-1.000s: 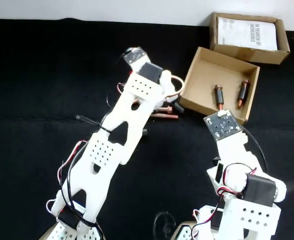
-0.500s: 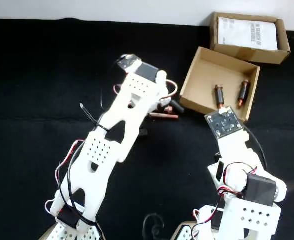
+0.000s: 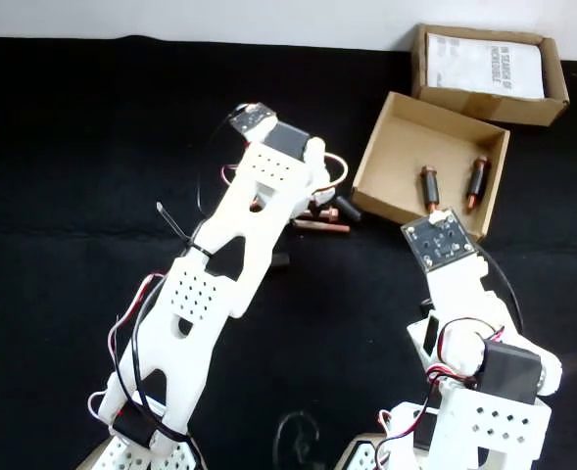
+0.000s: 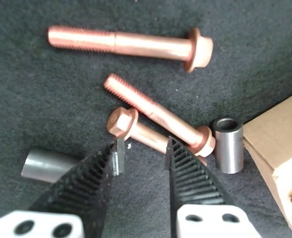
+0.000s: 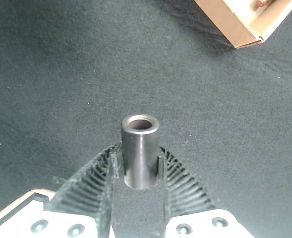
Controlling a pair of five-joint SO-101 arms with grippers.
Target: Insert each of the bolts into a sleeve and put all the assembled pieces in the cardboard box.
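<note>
Black cloth covers the surface (image 3: 63, 127), and near its centre the left tool (image 4: 143, 148) hangs with jaws moderately parted just over the hex head of the nearest bolt (image 4: 123, 121). A second bolt (image 4: 155, 113) lies against it, a third bolt (image 4: 131, 43) apart, with a loose sleeve (image 4: 228, 145) beside them. At 5 o'clock the right tool (image 5: 138, 154) grips an upright sleeve (image 5: 141, 141). At 1 o'clock, the cardboard box (image 3: 368, 171) holds two assembled pieces (image 3: 431, 188).

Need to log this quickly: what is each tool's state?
Left tool: open, empty, over a copper bolt.
Right tool: closed on a dark metal sleeve.
</note>
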